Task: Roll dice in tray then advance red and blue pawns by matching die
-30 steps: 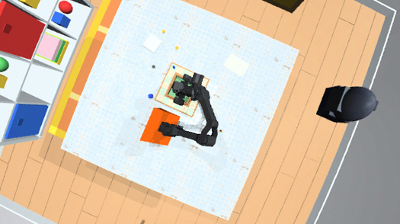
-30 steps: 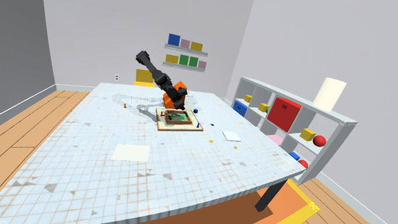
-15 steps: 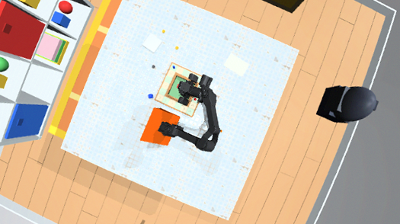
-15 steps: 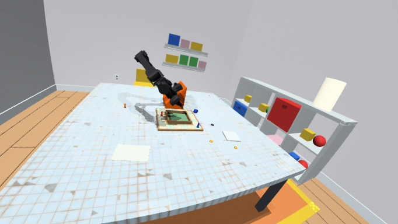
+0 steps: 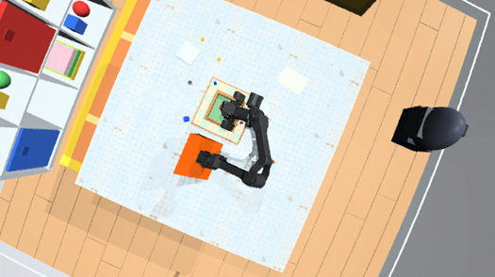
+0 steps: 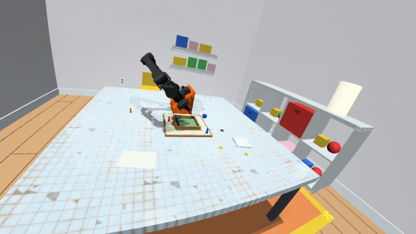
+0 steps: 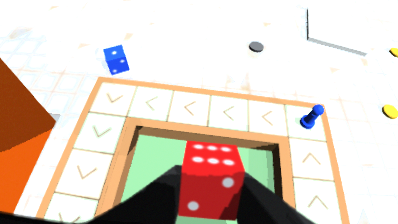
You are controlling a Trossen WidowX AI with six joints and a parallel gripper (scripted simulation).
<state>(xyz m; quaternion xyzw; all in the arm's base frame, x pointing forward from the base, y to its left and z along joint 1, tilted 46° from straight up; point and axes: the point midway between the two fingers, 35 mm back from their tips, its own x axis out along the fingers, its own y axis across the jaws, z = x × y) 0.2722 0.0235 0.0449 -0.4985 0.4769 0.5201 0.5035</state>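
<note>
My gripper [image 7: 209,176] is shut on the red die [image 7: 212,165] [image 6: 190,108], held above the tray [image 7: 210,129] [image 6: 186,128]. In the wrist view its upper face shows six pips. The green-floored tray sits in the middle of the board [image 7: 151,104] [image 6: 183,133] [image 5: 199,120]. The blue die [image 7: 116,60] [image 6: 204,116] [image 5: 186,119] lies on the table outside the board. The blue pawn [image 7: 312,117] [image 6: 207,131] [image 5: 215,83] stands on a corner square. The red pawn [image 6: 169,119] [image 5: 241,122] stands on the board's opposite side, outside the wrist view. The arm hides part of the tray in the top view.
The orange block [image 5: 189,156] [image 7: 22,175] at the arm's base stands beside the board. A dark disc [image 5: 190,82] [image 6: 222,130], two yellow discs [image 6: 220,147] [image 6: 246,153], a white square [image 6: 241,142], a pale sheet [image 6: 137,159] and an orange pawn [image 6: 130,110] are on the table.
</note>
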